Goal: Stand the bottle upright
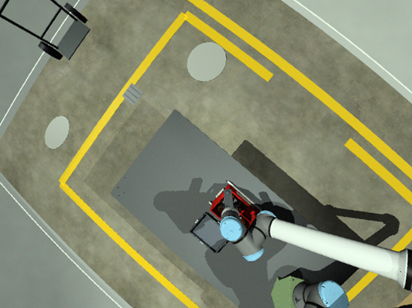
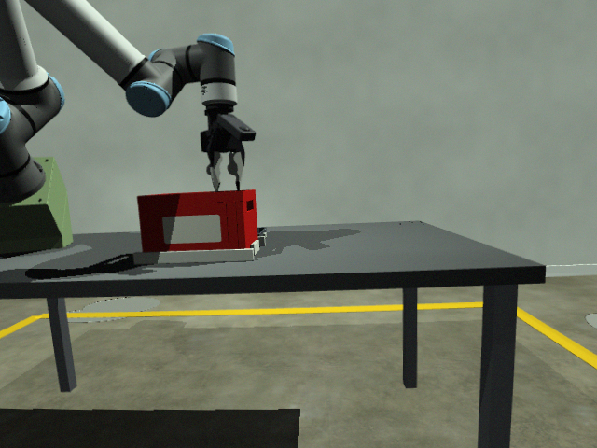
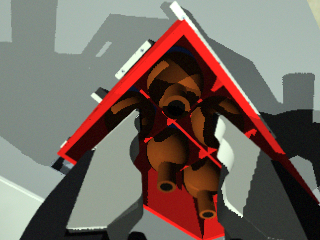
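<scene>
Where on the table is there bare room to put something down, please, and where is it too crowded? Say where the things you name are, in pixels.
Bare tabletop (image 1: 170, 152) (image 2: 385, 248) stretches from the red crate (image 1: 216, 203) (image 2: 192, 203) (image 3: 120, 90) towards the table end away from the green base (image 1: 282, 299) (image 2: 52, 207). Crowded: beside the crate, where the tray (image 1: 201, 241) lies, and above it, under the pincer (image 2: 228, 187) (image 3: 176, 112).
</scene>
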`<state>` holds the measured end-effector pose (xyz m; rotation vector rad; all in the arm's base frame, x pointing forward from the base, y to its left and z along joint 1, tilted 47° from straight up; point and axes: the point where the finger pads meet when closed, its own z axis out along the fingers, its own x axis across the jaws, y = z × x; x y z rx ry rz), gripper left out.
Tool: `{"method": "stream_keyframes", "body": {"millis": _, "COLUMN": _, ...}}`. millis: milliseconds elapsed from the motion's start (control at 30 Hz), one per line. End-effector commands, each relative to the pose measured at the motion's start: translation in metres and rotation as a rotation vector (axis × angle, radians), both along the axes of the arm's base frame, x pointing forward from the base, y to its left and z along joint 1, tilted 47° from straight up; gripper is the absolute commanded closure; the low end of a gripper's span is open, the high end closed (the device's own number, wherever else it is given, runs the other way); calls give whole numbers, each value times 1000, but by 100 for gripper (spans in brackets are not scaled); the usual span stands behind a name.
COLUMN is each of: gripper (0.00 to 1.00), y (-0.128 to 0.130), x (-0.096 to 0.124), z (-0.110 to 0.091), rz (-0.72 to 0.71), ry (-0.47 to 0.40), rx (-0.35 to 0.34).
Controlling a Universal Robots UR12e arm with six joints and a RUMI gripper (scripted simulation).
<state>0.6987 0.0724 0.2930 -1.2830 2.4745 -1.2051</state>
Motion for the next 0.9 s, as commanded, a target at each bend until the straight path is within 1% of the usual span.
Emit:
{"method": "stream_keyframes", "body": {"millis": 0, "gripper": 62, "y": 11, "x": -7, "z": 12, "rz": 0, "ry": -1, "rx": 0}}
{"method": "stream_keyframes", "body": {"millis": 333, "gripper": 62, "y": 26, "x": -18, "z": 30, "rz": 0, "ry": -1, "rx": 0}}
{"method": "stream_keyframes", "body": {"millis": 733, "gripper": 62, "y": 30, "x": -21, "z": 34, "rz": 0, "ry": -1, "rx": 0}}
{"method": "stream_keyframes", "body": {"millis": 767, "gripper": 100, "y": 30, "x": -21, "z": 34, "rz": 0, "ry": -1, "rx": 0}}
{"method": "stream_keyframes", "body": {"millis": 867, "gripper": 100, "y": 30, "x": -21, "z": 34, "rz": 0, "ry": -1, "rx": 0}}
